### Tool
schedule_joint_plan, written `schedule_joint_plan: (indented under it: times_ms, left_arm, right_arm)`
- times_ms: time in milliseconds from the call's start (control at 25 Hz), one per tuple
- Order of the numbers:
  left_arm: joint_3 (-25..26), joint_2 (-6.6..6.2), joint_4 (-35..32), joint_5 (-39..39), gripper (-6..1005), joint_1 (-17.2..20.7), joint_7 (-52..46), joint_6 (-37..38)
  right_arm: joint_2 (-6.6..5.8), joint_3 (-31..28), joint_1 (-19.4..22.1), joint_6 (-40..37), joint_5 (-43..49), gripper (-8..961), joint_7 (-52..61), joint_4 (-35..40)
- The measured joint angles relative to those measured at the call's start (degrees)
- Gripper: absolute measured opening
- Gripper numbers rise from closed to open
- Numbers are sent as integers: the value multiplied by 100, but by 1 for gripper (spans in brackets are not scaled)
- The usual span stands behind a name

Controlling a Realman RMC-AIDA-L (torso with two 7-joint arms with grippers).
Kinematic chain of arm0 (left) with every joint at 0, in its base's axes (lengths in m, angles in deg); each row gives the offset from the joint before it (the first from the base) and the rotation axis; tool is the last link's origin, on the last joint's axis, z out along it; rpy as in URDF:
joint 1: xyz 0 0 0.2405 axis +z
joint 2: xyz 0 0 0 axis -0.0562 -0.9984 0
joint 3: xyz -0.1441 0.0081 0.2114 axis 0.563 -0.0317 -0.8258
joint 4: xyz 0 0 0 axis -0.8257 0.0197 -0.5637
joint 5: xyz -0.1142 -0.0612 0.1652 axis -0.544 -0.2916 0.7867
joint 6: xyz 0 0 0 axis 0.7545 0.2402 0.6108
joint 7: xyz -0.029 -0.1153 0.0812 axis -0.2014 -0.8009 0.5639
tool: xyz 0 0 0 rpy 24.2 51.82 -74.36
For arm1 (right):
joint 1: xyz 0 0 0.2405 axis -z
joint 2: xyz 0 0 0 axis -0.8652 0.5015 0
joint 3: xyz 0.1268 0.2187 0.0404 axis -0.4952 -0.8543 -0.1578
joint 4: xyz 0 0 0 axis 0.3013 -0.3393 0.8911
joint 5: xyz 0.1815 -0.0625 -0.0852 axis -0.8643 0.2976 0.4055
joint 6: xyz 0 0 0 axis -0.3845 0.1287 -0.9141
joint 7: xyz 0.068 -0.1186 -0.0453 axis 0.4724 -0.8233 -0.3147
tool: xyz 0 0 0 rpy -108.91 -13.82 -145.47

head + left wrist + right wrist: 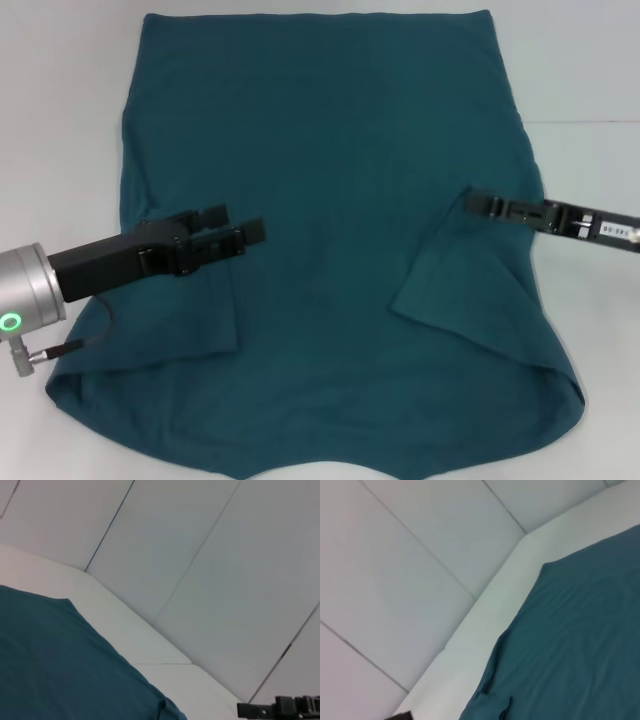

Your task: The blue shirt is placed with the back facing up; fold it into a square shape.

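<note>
teal fabric fills most of my head view: the shirt (340, 200) lies flat on the white table (60, 90), plain side up, hem toward the far edge, collar end nearest me. both sleeves are already turned inward onto the body, the left one a broad flap on the left side, the right one an angled flap whose point sits right of centre.

my left gripper (232, 232) is over the left part of the shirt, just past the folded sleeve's inner edge. its two fingers are spread apart with nothing between them, and i can't tell whether the tips touch the cloth.

my right gripper (470, 203) reaches in from the right, its tip right at the upper corner of the right flap. from here i can't tell if those jaws are parted or closed, or whether they have any cloth.

the left wrist camera looks across the shirt (65, 670) to the white wall, with the other arm's gripper (260, 710) low in the corner. the right wrist camera shows the shirt's (570, 645) edge with a small wrinkle by the table's rim
</note>
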Motion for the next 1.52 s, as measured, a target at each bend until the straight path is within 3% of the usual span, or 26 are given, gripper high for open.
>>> schedule_joint_plan:
  times_ms: [200,440,960,1240,1520]
  left_arm:
    - [30,-18,-59,71,868,105,-49,12]
    - [135,-25,-343,140,866,450,-101,2]
    - [1276,-27,-635,861,864,1110,-351,467]
    - [1845,-31,-670,1197,863,1246,-435,449]
    - [2038,-44,-799,1640,863,1330,-609,379]
  right_arm:
    - [92,153,-18,-32,90,920,-50,-15]
    - [113,214,-64,-97,91,939,-11,-20]
    - [102,243,-220,81,182,938,-2,-7]
    - [121,335,-242,273,196,931,-26,-39]
    - [123,517,-301,363,197,922,-7,-48]
